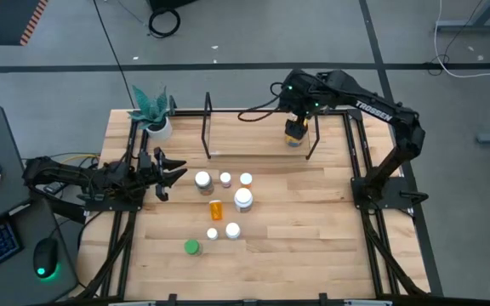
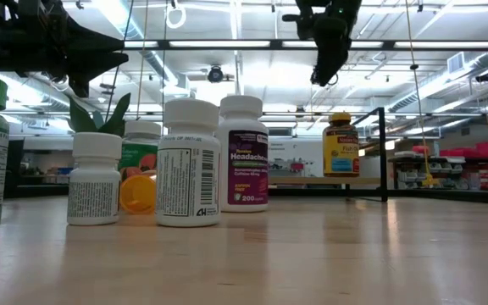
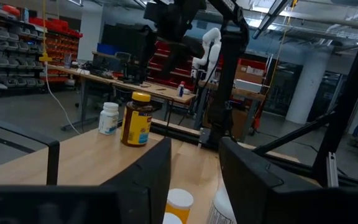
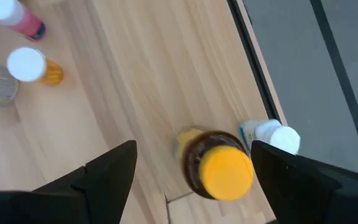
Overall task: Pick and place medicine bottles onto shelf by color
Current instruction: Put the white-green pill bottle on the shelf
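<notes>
A larger amber bottle with a yellow lid (image 4: 219, 167) stands upright at the right end of the black rod shelf (image 1: 207, 127), with a white bottle (image 4: 272, 137) beside it. My right gripper (image 4: 192, 149) hangs open straight above the amber bottle (image 2: 341, 144), clear of it (image 2: 327, 76). Several white-capped bottles (image 1: 243, 199), an orange one lying down (image 1: 217, 208) and a green-capped one (image 1: 192, 247) rest on the table's middle. My left gripper (image 1: 167, 170) is open, high over the table, just left of that cluster, touching nothing.
A white pot with a green plant (image 1: 158, 126) stands at the far left corner beside the shelf's left end frame. Black rails (image 1: 357, 144) run along both table sides. Bare wood lies right of the cluster and along the near edge.
</notes>
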Robot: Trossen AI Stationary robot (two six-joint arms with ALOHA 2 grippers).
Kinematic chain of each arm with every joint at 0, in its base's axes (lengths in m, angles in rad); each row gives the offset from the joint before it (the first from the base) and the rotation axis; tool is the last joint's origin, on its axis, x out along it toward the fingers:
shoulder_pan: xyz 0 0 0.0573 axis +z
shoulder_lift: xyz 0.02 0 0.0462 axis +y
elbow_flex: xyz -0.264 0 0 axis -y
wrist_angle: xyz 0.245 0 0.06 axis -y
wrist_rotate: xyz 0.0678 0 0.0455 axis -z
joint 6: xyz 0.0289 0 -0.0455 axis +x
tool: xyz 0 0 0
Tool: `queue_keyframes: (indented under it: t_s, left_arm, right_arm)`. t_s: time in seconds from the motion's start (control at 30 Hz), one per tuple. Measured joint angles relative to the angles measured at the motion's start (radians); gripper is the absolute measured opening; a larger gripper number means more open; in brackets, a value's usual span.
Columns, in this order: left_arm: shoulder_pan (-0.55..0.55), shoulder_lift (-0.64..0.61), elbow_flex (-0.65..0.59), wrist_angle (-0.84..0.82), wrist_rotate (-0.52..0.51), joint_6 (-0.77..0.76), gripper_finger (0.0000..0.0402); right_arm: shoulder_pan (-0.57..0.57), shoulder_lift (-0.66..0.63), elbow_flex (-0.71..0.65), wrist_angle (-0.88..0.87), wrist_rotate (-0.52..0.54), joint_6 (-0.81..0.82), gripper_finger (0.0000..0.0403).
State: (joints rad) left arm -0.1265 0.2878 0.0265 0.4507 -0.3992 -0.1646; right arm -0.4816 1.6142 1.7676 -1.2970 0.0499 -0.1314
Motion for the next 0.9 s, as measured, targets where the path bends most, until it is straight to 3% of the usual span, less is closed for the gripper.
queue_keyframes:
  t_s: [0.27,0.43,0.7,0.9]
  left_arm:
    - [0.0,0.0,0.0,-0.002,0.0,0.003,0.014]
    - [0.0,0.0,0.0,-0.015,0.0,0.11,0.0138]
    - [0.0,0.0,0.0,-0.022,0.0,0.127,0.0145]
    - [0.0,0.0,0.0,-0.014,0.0,0.125,0.0139]
  right_arm:
    - [0.11,0.002,0.0,0.114,-0.002,0.01,0.0323]
    - [0.163,0.003,-0.01,0.18,-0.031,0.021,0.0323]
    - [0.252,0.005,-0.153,0.413,-0.093,0.014,0.0323]
    - [0.335,0.005,-0.252,0.539,-0.047,0.018,0.0323]
